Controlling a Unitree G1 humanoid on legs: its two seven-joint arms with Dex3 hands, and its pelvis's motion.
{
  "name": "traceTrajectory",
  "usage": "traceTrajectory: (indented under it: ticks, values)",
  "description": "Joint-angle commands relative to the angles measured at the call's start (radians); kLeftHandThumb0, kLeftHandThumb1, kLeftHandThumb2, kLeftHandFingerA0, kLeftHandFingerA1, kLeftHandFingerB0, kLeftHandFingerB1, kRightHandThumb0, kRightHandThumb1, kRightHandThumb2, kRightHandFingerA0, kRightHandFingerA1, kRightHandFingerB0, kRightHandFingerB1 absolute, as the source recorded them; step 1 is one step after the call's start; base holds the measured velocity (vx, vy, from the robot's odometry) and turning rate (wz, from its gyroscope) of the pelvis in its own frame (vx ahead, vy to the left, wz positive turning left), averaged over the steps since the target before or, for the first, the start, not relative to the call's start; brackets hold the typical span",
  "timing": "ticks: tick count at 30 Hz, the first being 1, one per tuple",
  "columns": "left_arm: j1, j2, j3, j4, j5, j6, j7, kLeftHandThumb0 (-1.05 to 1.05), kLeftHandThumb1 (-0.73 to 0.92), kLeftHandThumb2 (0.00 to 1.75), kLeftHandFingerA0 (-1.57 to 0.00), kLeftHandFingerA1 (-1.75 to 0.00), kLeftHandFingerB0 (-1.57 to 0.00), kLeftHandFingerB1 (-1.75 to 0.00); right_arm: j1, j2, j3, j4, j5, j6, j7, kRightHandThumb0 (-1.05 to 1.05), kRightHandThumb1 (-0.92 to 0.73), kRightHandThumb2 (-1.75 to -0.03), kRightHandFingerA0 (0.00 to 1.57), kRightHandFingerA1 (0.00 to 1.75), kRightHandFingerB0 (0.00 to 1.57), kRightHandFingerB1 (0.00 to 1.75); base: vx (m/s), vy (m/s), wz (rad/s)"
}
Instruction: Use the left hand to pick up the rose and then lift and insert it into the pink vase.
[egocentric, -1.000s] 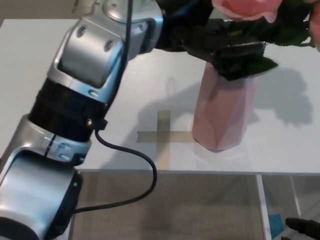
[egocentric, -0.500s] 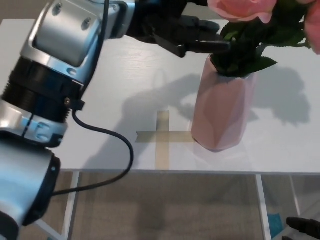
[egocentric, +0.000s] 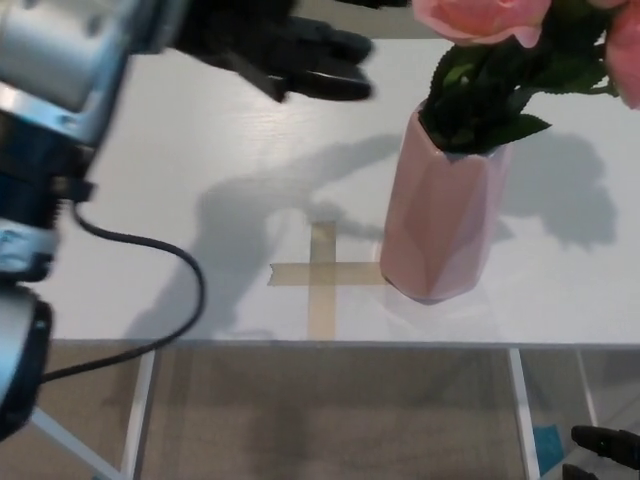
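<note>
Now, from my head camera, the rose (egocentric: 487, 22) stands in the pink vase (egocentric: 445, 215), stem and leaves down in its mouth, so the insertion looks finished. My left hand (egocentric: 285, 55) hangs above the table (egocentric: 150, 200), well left of the vase, fingers (egocentric: 330, 75) spread and empty. My right hand just shows at the bottom-right edge.

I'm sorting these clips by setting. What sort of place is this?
Probably a robot test bench rather than a home: a bare white table, a taped cross marking a spot on it, and a lone pink vase of roses as a prop.
</note>
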Motion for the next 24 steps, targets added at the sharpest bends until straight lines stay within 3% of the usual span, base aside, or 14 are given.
traceTrajectory:
  ticks: [1,8,11,12,13,15,17,18,19,20,24]
  values:
    - [0.109,0.122,0.088,-0.034,-0.028,-0.008,-0.078,-0.65,0.39,0.52,0.0,0.0,0.0,-0.01,0.024,-0.005,-0.002,0.011,0.003,0.011,0.009,-0.2,-0.61,-0.58,0.58,0.49,0.54,0.46,0.0,0.0,0.0]
    - [0.313,0.24,0.257,-0.08,-0.07,-0.072,-0.094,-0.64,0.37,0.55,0.0,0.0,0.0,-0.04,0.033,-0.004,0.002,0.013,-0.003,0.013,-0.003,-0.2,-0.61,-0.58,0.58,0.49,0.55,0.46,0.0,0.0,0.01]
    - [0.334,0.239,0.276,-0.098,-0.07,-0.073,-0.096,-0.64,0.37,0.55,0.0,0.0,0.0,-0.04,0.034,-0.003,0.002,0.013,-0.003,0.013,-0.004,-0.2,-0.61,-0.58,0.58,0.49,0.55,0.46,0.0,0.0,0.0]
    - [0.438,0.25,0.343,-0.176,-0.09,-0.091,-0.088,-0.58,0.38,0.73,0.0,0.0,0.0,-0.06,0.035,-0.002,0.004,0.016,-0.005,0.014,-0.006,-0.19,-0.61,-0.58,0.59,0.49,0.55,0.47,0.0,0.0,0.0]
    - [0.567,0.263,0.425,-0.273,-0.116,-0.114,-0.077,-0.58,0.38,0.73,0.0,0.0,0.0,-0.06,0.036,-0.001,0.006,0.019,-0.007,0.014,-0.008,-0.19,-0.61,-0.58,0.59,0.49,0.55,0.47,0.0,0.0,0.0]
    - [0.769,0.238,0.549,-0.432,-0.139,-0.151,-0.07,-0.54,0.36,0.72,0.0,-0.06,0.0,-0.08,0.044,0.0,0.008,0.018,-0.007,0.014,-0.006,-0.19,-0.61,-0.58,0.59,0.49,0.55,0.47,0.0,0.0,0.0]
    - [0.78,0.234,0.557,-0.448,-0.139,-0.147,-0.068,-0.54,0.36,0.72,0.0,-0.06,0.0,-0.08,0.044,0.0,0.008,0.018,-0.007,0.014,-0.006,-0.19,-0.61,-0.58,0.59,0.49,0.55,0.47,0.0,0.0,0.0]
    - [0.91,0.186,0.624,-0.517,-0.142,-0.2,-0.068,-0.47,0.31,0.73,-0.01,-0.3,0.0,-0.19,0.051,-0.001,0.01,0.02,-0.009,0.014,-0.006,-0.2,-0.61,-0.58,0.59,0.49,0.55,0.47,0.0,0.0,0.0]
    - [1.072,0.128,0.706,-0.602,-0.147,-0.266,-0.067,-0.47,0.31,0.73,-0.01,-0.3,0.0,-0.19,0.058,-0.002,0.012,0.022,-0.011,0.013,-0.007,-0.2,-0.61,-0.58,0.59,0.49,0.55,0.47,0.0,0.0,0.0]
    - [1.145,0.101,0.744,-0.631,-0.153,-0.298,-0.075,-0.51,0.37,0.52,-0.07,-0.29,-0.01,-0.24,0.063,-0.002,0.011,0.02,-0.01,0.012,-0.007,-0.21,-0.61,-0.58,0.59,0.49,0.55,0.47,0.0,0.0,0.0]
    - [1.176,0.089,0.758,-0.651,-0.158,-0.306,-0.074,-0.51,0.37,0.52,-0.07,-0.29,-0.01,-0.24,0.064,-0.002,0.012,0.019,-0.009,0.011,-0.007,-0.21,-0.61,-0.58,0.59,0.49,0.55,0.47,0.0,0.0,0.0]
